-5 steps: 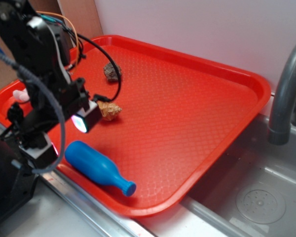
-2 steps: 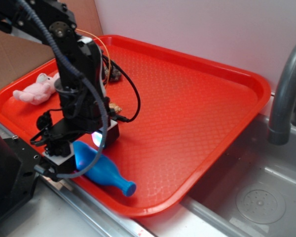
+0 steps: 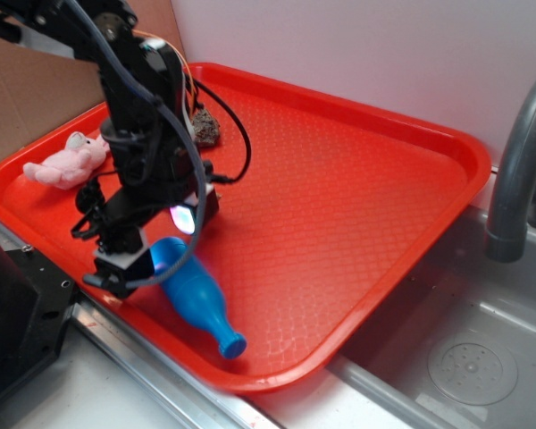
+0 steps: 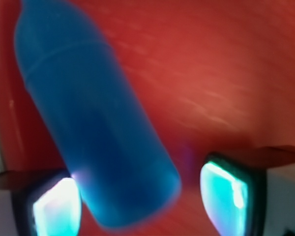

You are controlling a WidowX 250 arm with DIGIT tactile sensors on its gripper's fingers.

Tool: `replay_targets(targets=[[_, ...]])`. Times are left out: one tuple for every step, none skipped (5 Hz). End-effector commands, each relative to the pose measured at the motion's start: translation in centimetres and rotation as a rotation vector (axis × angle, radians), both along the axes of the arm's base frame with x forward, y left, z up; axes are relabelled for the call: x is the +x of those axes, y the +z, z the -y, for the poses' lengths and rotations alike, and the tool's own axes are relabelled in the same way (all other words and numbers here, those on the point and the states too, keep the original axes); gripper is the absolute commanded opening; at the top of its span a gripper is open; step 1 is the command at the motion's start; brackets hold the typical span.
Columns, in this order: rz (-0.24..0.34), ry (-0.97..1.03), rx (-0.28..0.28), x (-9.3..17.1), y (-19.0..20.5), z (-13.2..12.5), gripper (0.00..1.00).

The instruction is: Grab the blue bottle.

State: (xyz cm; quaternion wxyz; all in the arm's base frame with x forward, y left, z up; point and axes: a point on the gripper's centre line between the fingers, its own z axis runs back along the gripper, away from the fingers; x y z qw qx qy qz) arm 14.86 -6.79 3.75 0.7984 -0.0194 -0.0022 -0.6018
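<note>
The blue bottle (image 3: pixel 199 302) lies on its side on the red tray (image 3: pixel 339 179) near the front left rim, with its cap toward the front edge. My gripper (image 3: pixel 161 243) is low over the bottle's round end, jaws open on either side of it. In the wrist view the bottle (image 4: pixel 93 123) fills the left half. My gripper (image 4: pixel 140 206) straddles its round end. The left fingertip (image 4: pixel 56 209) touches the bottle. The right fingertip (image 4: pixel 225 194) stands apart from it, with red tray showing between.
A pink plush toy (image 3: pixel 67 161) lies at the tray's left corner. A brown lumpy object (image 3: pixel 205 130) sits behind the arm. A grey faucet (image 3: pixel 518 161) and a steel sink (image 3: pixel 464 357) are to the right. The tray's front rim is close to the bottle.
The arm swung right and came down over the bottle's round end. The bottle has turned a little, its cap now pointing more toward the front rim.
</note>
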Motion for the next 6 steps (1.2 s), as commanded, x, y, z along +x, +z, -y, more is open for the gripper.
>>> replay_targets(targets=[[0.037,-0.020,0.007,-0.6,0.0,-1.4,0.00],[-0.048,-0.092,0.054,-0.9,0.8,-0.8,1.00],[-0.048,-0.092,0.054,-0.9,0.8,-0.8,1.00],[-0.048,-0.092,0.054,-0.9,0.8,-0.8,1.00],[-0.048,-0.092,0.054,-0.9,0.8,-0.8,1.00],[-0.001,-0.260,0.132,-1.3,-0.6,0.9,1.00]])
